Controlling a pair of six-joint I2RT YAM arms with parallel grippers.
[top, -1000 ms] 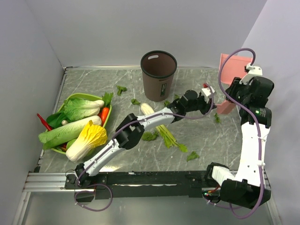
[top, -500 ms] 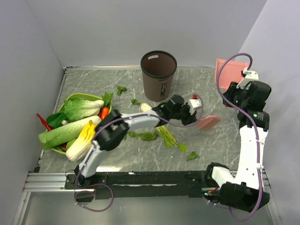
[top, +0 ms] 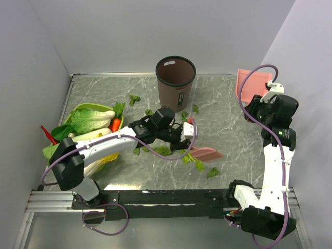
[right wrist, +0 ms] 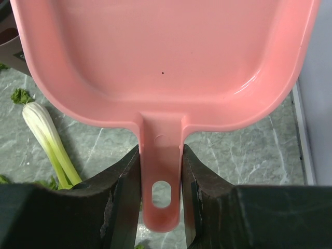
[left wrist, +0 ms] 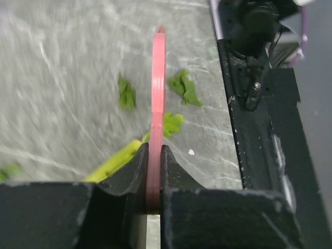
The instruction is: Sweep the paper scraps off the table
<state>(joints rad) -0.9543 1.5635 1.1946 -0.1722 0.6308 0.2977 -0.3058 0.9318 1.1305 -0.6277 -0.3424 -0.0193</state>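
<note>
Several paper scraps lie on the table [top: 228, 129]: one near the front [top: 213, 172], one mid-table [top: 165, 151], others by the bin [top: 134, 98]. My left gripper [top: 191, 144] reaches over the table's middle, shut on a thin pink sweeper [top: 206, 153]. In the left wrist view the sweeper [left wrist: 158, 88] runs edge-on out of the left gripper [left wrist: 154, 155], with scraps [left wrist: 185, 88] on either side of it. At the far right my right gripper [top: 253, 105] holds the pink dustpan [top: 245, 83] raised and tilted. Its handle [right wrist: 160, 155] is clamped in the right gripper [right wrist: 160, 171].
A brown bin [top: 175, 78] stands at the back centre. At the left, a green basket [top: 78, 110] holds cabbage, carrot and other vegetables. A leek-like stalk [right wrist: 49, 140] lies mid-table, partly under my left arm. The black base rail [left wrist: 259, 104] runs along the near edge.
My left arm has swung from the right side back toward the table's middle and front, carrying the pink sweeper with it. The right gripper has tipped the dustpan slightly lower and leftward.
</note>
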